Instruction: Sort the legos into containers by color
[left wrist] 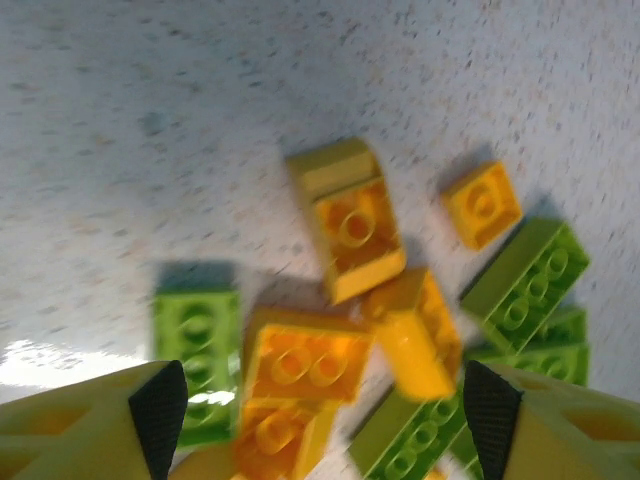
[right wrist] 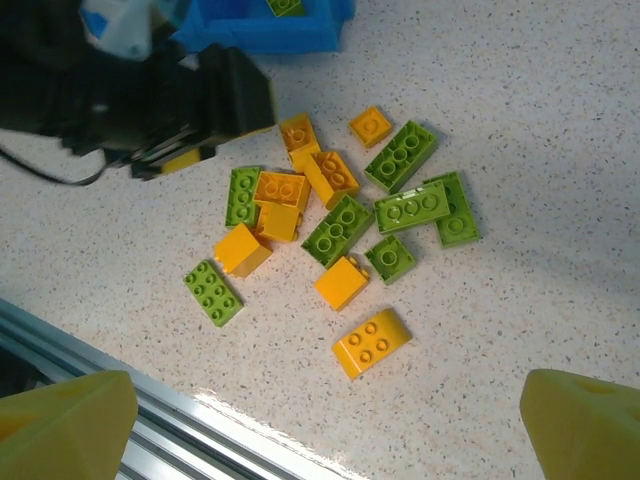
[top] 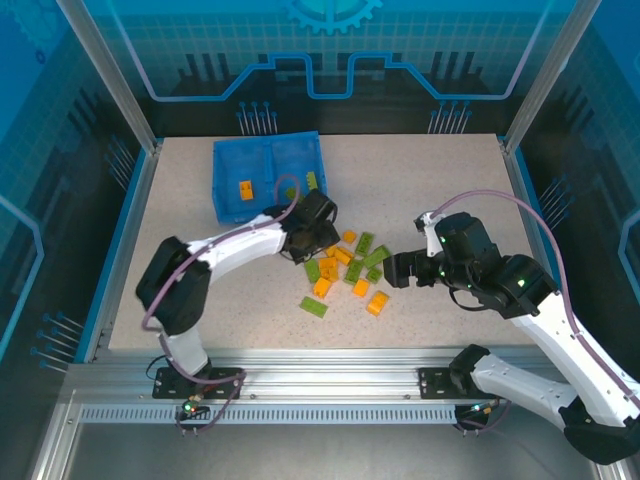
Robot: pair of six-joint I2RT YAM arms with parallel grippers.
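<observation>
Orange and green legos [top: 340, 262] in heap near blue tray [top: 240, 160]

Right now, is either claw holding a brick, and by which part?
Neither. The left claw hangs open over orange bricks, gripping none; the right claw is open and empty.

White-shelled arms [top: 238, 243], black joints, mauve cables [top: 500, 194], yellow pincer fingers [left wrist: 70, 432] with black pads [left wrist: 160, 405].

A speckled beige tabletop [top: 450, 180] sits inside blue translucent walls [top: 330, 50], with an aluminium rail [top: 330, 385] along its near edge.
</observation>
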